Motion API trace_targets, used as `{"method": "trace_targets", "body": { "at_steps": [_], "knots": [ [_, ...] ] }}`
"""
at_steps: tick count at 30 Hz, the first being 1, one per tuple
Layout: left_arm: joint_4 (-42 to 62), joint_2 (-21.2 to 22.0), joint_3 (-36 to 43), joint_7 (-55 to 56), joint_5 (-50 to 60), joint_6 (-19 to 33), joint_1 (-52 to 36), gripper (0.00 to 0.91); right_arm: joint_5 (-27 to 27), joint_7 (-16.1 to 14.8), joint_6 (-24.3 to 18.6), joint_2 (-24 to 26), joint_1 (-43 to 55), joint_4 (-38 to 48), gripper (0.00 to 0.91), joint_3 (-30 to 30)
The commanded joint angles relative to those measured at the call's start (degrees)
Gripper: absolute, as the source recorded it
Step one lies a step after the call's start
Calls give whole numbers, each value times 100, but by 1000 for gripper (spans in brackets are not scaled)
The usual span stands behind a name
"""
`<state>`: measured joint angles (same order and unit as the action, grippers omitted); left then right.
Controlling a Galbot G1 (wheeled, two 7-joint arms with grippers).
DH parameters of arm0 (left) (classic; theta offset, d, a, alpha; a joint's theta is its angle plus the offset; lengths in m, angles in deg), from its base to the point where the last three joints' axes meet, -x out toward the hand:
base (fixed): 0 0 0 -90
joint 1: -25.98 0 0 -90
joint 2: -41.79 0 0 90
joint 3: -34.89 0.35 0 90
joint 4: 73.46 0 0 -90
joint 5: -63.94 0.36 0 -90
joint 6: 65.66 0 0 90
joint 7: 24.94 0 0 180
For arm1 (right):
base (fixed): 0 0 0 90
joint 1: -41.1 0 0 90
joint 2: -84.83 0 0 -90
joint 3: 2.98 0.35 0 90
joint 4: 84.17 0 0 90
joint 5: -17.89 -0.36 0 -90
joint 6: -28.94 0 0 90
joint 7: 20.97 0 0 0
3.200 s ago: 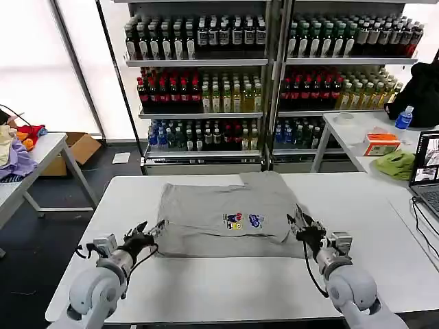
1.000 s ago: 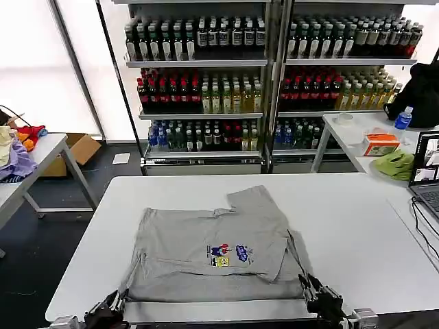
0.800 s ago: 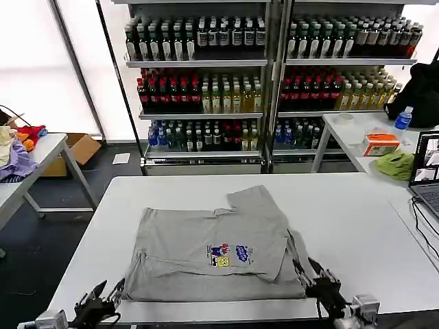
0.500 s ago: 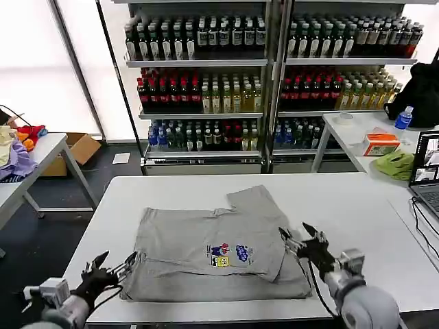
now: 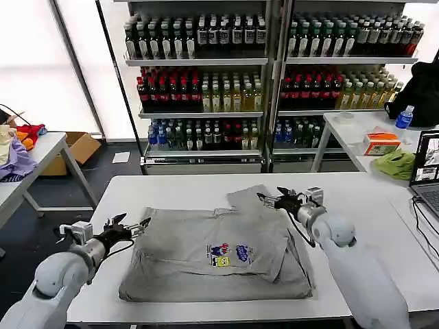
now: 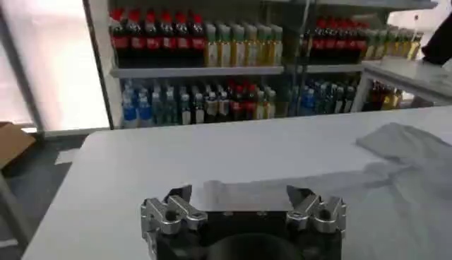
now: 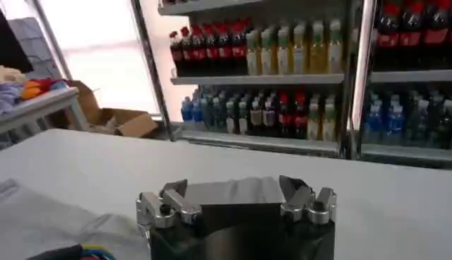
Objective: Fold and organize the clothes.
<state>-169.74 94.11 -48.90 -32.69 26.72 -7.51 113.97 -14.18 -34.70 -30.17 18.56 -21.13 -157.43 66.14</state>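
On the left, the left gripper hung with its jaws spread and empty, just beside the left edge of the grey short-sleeved shirt with a small multicoloured chest print, near the sleeve on that side. From that arm's wrist camera the same gripper looked out over bare white surface, with grey cloth lying off to one side of it.

The shirt lay partly folded on the white surface, near the front edge and a little left of the middle. Its body made a rough rectangle with the print facing up, while one flap of cloth stood out past the far edge toward the shelves.

On the right, the right gripper was also spread and holding nothing, and it sat just over that far flap, at its right-hand corner. The right wrist view showed this gripper wide apart above the surface.

The step in hand appeared to be the start of a further fold, with both grippers placed at the far part of the garment. The next move likely called for each gripper to come down and pinch the cloth beneath it, catching the layers cleanly, so the fold could be carried over without dragging the shirt.
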Motion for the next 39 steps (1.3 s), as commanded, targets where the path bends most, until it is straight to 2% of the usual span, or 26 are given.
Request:
{"method": "trace_targets", "body": {
  "at_steps": [1,10,12,13,14,16,17,19,20,22,23,25,26,35,39],
  "knots": [
    [1784,-29,1139,-400,200,73,-1650,907,237,-249,42,-464,1087,1646,907,-438],
    [2366,197,1313,-384,251,86,-1817,907,403,-131,107,-783,1110,2010,907,-317],
    [2348,224,1309,-378,271,84,-1786,907,388,-137,145,-811,1092,1998,675,-298],
    [2322,236,1295,-380,263,75,-1753,907,376,-135,197,-819,1082,1988,605,-302],
    [2257,238,1280,-378,260,49,-1728,826,389,-122,219,-813,1074,1983,504,-355],
    [2141,221,1269,-373,257,21,-1631,776,422,-112,218,-807,1059,1984,413,-430],
    [2049,208,1268,-371,260,-8,-1596,705,422,-96,218,-813,1042,1975,282,-437],
    [2005,208,1258,-369,265,-22,-1548,625,423,-63,223,-809,1015,1957,101,-466],
    [2006,214,1253,-370,267,-28,-1515,474,433,-59,223,-799,998,1950,0,-512],
    [2026,223,1249,-355,267,-47,-1494,343,432,-55,220,-774,954,1927,0,-536],
    [2036,225,1248,-360,267,-42,-1474,181,420,-47,219,-776,936,1918,0,-514],
    [2019,232,1225,-369,254,-38,-1442,50,315,-7,218,-783,902,1879,0,-465],
    [1986,232,1215,-372,229,-39,-1427,20,221,14,219,-789,889,1843,0,-430],
    [1820,152,1216,-421,99,-67,-1346,10,-148,133,119,-810,823,1635,0,-236],
    [1766,159,1206,-293,-78,-95,-1381,10,-374,213,37,-762,731,1276,0,-161]
  ]
}}
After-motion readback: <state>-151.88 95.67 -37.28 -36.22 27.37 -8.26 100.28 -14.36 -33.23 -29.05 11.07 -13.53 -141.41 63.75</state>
